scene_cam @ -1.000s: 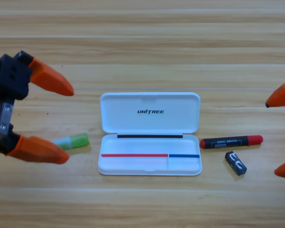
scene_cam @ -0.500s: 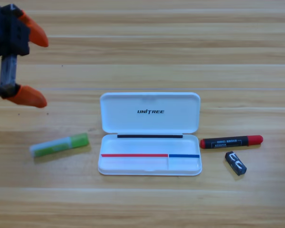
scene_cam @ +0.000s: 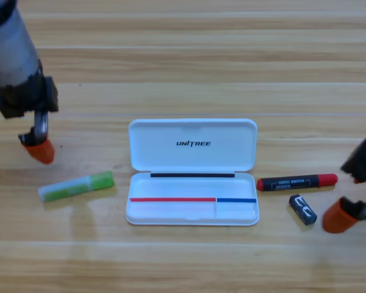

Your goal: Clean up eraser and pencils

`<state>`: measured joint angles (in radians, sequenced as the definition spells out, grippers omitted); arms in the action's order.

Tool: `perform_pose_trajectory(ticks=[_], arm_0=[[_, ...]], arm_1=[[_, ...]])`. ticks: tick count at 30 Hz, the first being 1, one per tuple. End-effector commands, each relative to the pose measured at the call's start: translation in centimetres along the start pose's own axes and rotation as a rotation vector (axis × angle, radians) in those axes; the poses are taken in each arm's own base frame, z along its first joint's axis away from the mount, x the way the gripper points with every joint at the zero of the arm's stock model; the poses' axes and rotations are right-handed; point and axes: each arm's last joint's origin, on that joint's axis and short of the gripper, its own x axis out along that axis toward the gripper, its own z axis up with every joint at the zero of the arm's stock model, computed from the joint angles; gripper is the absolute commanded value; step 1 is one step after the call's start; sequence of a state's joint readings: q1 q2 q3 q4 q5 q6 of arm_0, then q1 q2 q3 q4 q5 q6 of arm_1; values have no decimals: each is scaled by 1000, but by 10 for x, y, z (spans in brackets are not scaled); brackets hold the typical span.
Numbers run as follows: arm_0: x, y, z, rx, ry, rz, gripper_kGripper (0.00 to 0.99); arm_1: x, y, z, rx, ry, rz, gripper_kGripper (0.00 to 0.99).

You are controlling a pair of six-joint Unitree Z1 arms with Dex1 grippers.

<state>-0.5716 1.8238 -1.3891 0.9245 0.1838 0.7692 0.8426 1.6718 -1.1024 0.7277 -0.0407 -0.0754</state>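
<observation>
Nothing is packed yet: the open white plastic case [scene_cam: 192, 207] on the wooden counter [scene_cam: 183, 61] holds none of the task's things. The light green pencil [scene_cam: 77, 187] lies left of the case, the red pencil with a black band [scene_cam: 297, 182] and the small black eraser block [scene_cam: 302, 209] right of it. The left hand [scene_cam: 39, 148] points down up-left of the case, the right hand [scene_cam: 340, 217] beside the eraser; I cannot tell either's spread.

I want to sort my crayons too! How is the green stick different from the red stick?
The light green stick with a whitish see-through end lies left of the open white plastic case; the red stick with a black printed band lies right of it. The green one is tilted, while the red one lies nearly level. A small black eraser block sits near the red one; nothing sits beside the green. Both are short, thick, and flat on the wooden table.
</observation>
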Motion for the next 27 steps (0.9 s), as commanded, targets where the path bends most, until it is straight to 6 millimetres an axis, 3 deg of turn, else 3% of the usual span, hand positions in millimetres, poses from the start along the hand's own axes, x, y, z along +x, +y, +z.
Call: perform_pose_trajectory(ticks=[1,6,14,17,25,27], arm_0=[[43,-1,3,-46,57,-81,963],[65,-6,6,-70,55,-118,963],[88,-10,9,-93,53,-151,963],[94,-12,9,-101,42,-159,963],[105,-17,8,-118,16,-160,979],[106,-18,8,-124,6,-165,979]], arm_1=[[49,4,29,-7,95,24,980],[77,-4,41,60,133,12,977],[106,-12,47,124,189,-5,819],[114,-15,48,135,208,-6,808],[130,-20,50,141,239,6,471],[133,-21,50,144,244,6,324]])
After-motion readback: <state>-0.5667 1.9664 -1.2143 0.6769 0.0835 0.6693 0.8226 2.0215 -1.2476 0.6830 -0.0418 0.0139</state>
